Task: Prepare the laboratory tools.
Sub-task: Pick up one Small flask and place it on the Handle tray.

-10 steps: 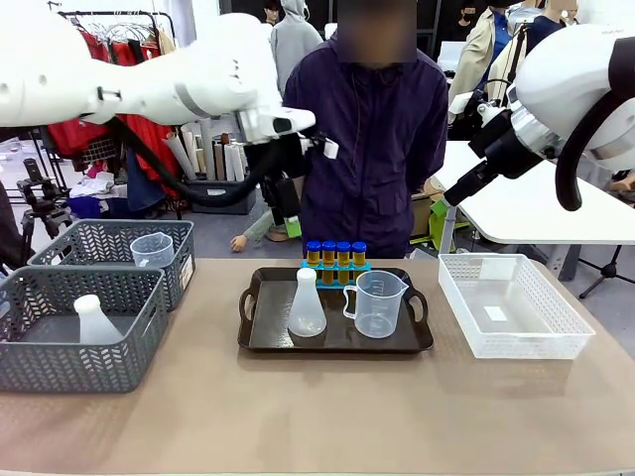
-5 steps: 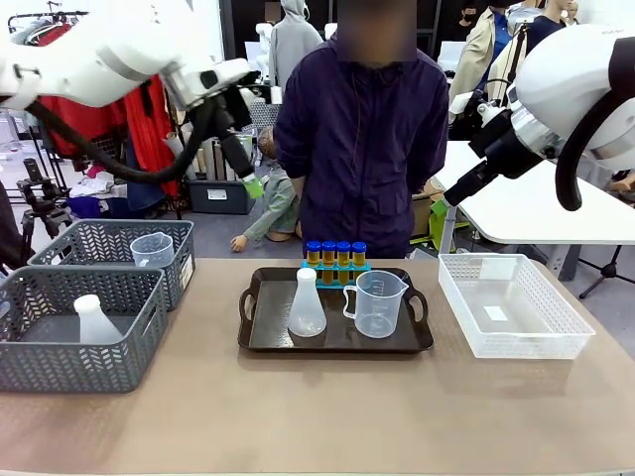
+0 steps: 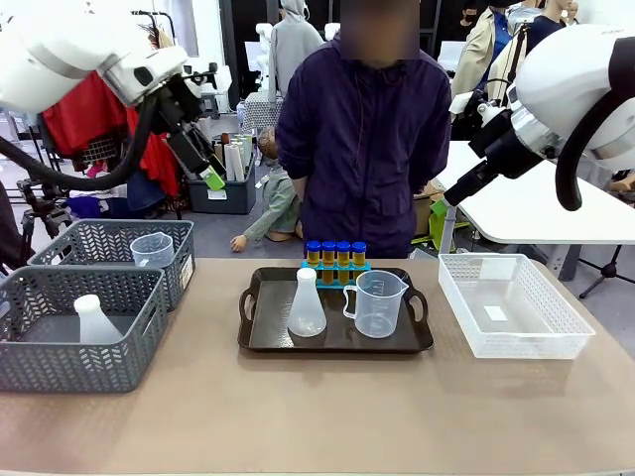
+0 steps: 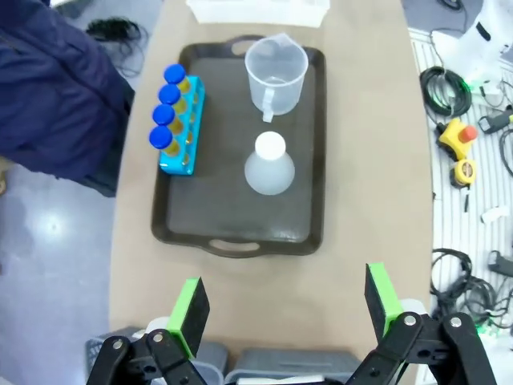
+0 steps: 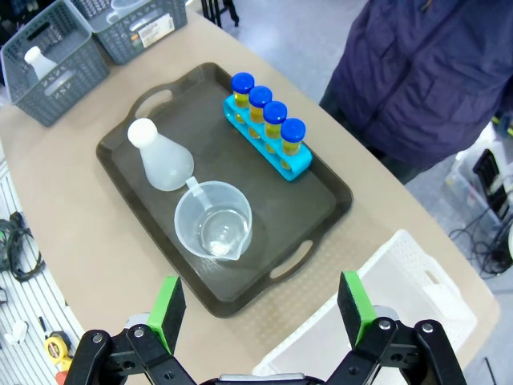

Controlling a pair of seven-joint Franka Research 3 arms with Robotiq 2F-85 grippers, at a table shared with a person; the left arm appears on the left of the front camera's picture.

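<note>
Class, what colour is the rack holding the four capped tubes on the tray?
Bright turquoise-blue rack, clearest in the right wrist view.

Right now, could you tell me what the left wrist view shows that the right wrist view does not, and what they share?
Only the left wrist view: the open left gripper.

Only the right wrist view: the open right gripper and the spare flask in one basket.

Both: two grey mesh baskets and the dark tray carrying the conical flask, the measuring beaker and four blue-capped tubes in a blue rack.
</note>
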